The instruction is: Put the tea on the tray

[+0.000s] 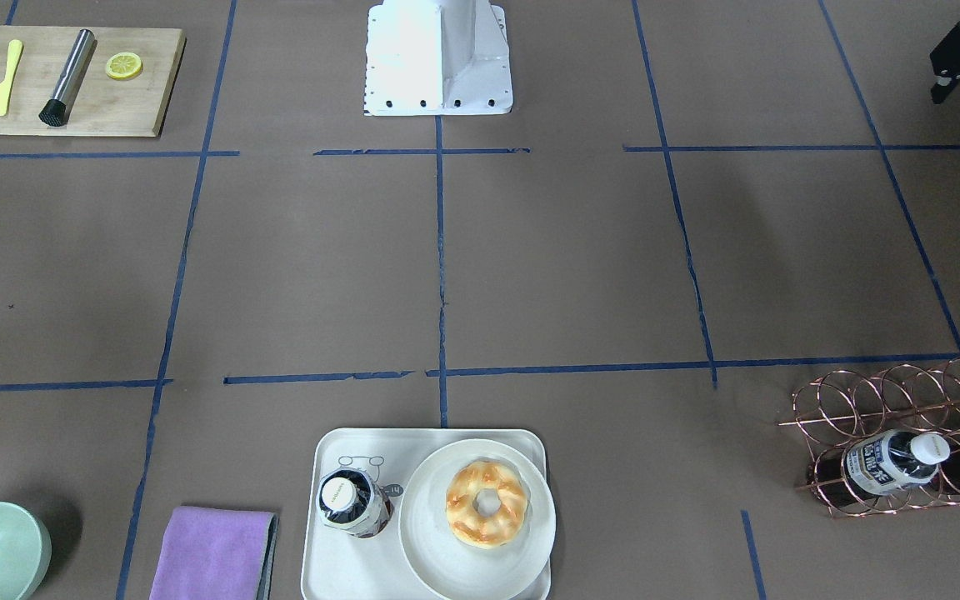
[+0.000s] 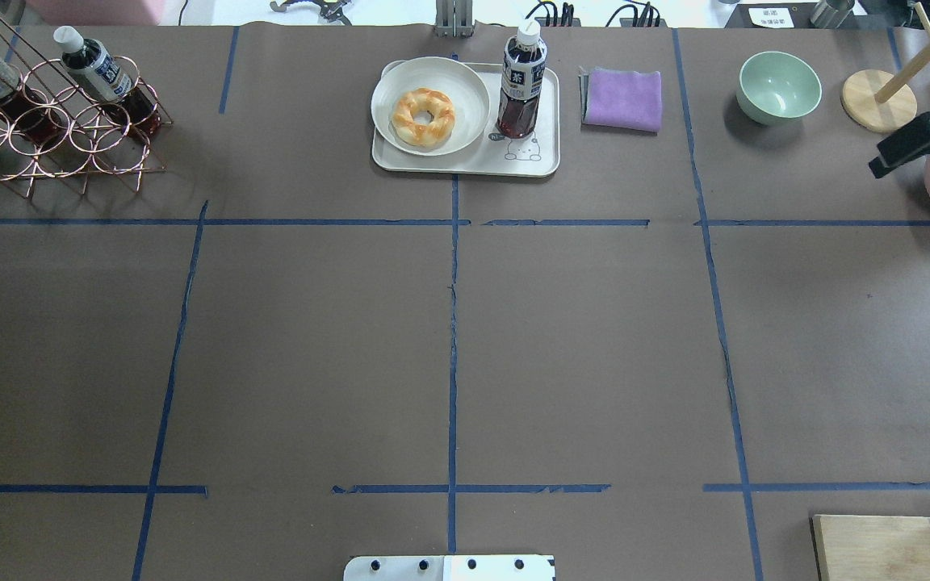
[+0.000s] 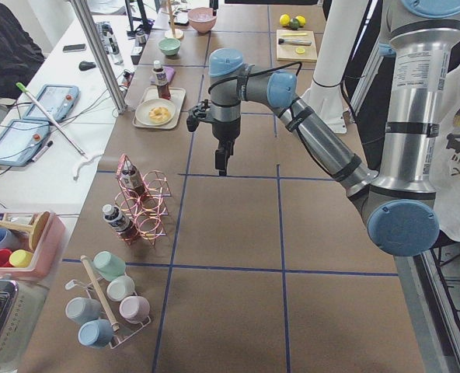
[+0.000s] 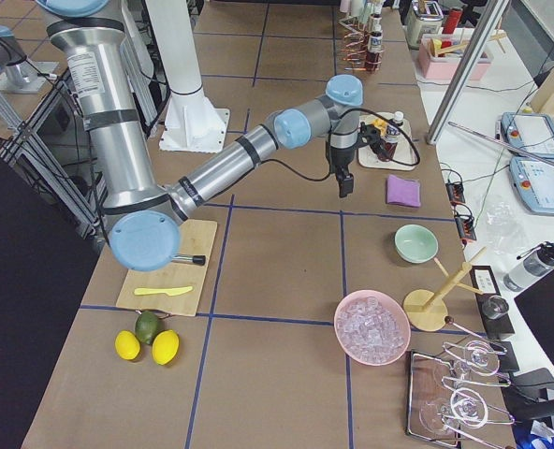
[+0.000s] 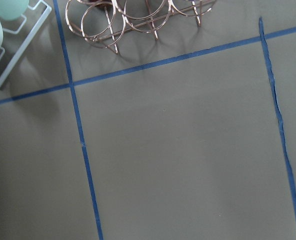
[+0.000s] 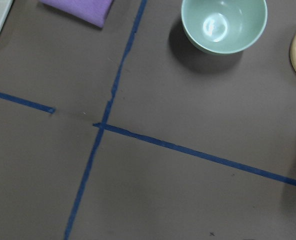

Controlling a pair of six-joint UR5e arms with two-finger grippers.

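Under left gripper (image 3: 223, 162) and right gripper (image 4: 345, 185), open table (image 2: 594, 363), passable on all sides. Forward and left of left gripper, rack (image 2: 53, 137) holding two bottles. Forward of right gripper, cloth (image 2: 623, 98) and bowl (image 2: 779, 86), with a gap between them. Between both, forward: tray (image 2: 465, 165), half filled by plate (image 2: 430, 105), with tea (image 2: 522, 89) upright just beside it.

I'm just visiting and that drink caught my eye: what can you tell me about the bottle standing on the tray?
The tea bottle is small, clear plastic, filled with dark brown liquid, with a white screw cap on and a dark-and-white label bearing Asian characters. It stands upright on the cream tray, near its drawn animal, beside the round plate. Nothing grips it.
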